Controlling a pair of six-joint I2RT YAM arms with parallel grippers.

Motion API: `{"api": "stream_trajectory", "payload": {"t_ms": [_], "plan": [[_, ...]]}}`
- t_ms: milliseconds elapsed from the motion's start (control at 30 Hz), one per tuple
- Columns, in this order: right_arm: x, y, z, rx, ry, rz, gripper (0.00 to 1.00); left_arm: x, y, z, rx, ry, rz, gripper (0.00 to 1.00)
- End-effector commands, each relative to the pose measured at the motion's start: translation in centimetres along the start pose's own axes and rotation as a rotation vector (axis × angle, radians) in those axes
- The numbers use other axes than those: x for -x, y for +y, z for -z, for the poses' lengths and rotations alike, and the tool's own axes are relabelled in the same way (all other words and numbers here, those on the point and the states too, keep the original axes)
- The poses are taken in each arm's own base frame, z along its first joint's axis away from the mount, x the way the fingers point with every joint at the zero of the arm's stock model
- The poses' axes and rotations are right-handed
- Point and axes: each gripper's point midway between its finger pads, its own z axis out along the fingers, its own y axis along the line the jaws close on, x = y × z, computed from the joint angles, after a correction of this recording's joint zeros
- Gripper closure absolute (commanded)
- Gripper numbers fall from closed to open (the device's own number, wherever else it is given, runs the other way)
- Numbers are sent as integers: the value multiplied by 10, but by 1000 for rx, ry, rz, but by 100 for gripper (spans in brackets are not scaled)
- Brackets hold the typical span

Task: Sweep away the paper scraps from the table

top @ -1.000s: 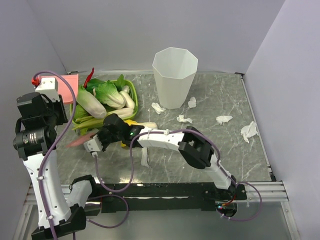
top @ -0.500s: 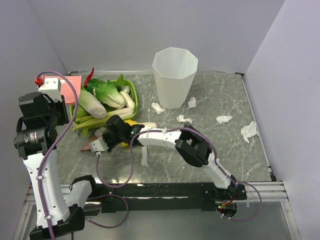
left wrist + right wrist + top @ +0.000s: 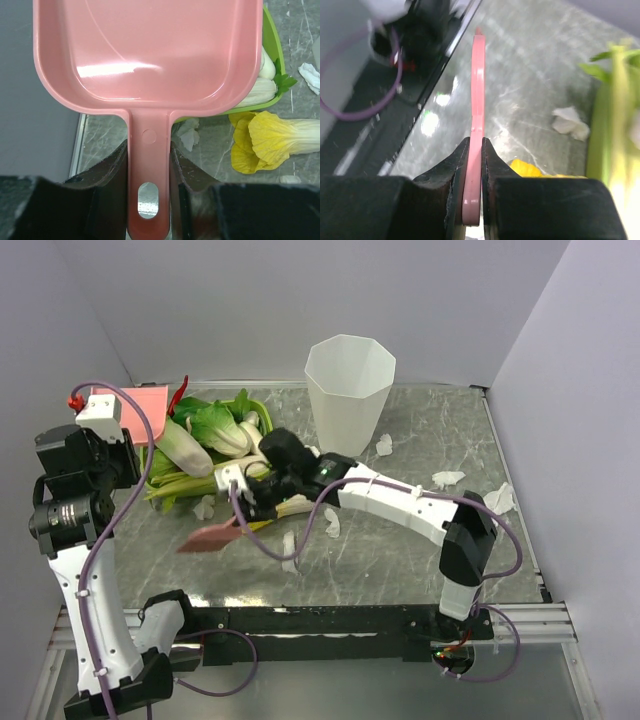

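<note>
Scraps (image 3: 447,479) lay scattered on table (image 3: 400,570): some at foot of bin (image 3: 349,390), some right of bin, others left of bin toward arms, by cabbages (image 3: 215,430). Right gripper (image 3: 473,150) left of bin, jaws pinched narrow on thin pink blade (image 3: 208,538). Left gripper (image 3: 148,165) far left of bin, jaws clamped on dustpan (image 3: 150,55) handle.

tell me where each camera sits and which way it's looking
top external: above and behind the arms, looking down on the table; both arms show.
left wrist: on the left gripper, looking past its fingers at the pink dustpan they clamp.
right wrist: on the right gripper, looking along the flat pink tool it pinches, toward the table's near edge.
shared: top and left wrist both show the dustpan.
</note>
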Motion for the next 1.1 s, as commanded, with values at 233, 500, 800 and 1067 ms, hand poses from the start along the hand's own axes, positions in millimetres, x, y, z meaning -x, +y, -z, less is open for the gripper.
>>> {"api": "stream_trajectory", "payload": {"t_ms": [233, 500, 800, 1067], "plan": [[-4, -88, 4, -294, 31, 166, 100, 4, 4, 3, 4, -49, 38, 99], [-11, -137, -2, -462, 88, 315, 100, 5, 5, 5, -7, -49, 73, 99], [-27, -154, -39, -472, 131, 399, 100, 5, -3, 0, -56, -19, 87, 99], [-42, -129, -77, -361, 147, 461, 100, 16, -9, -3, -65, -30, 16, 99]]}}
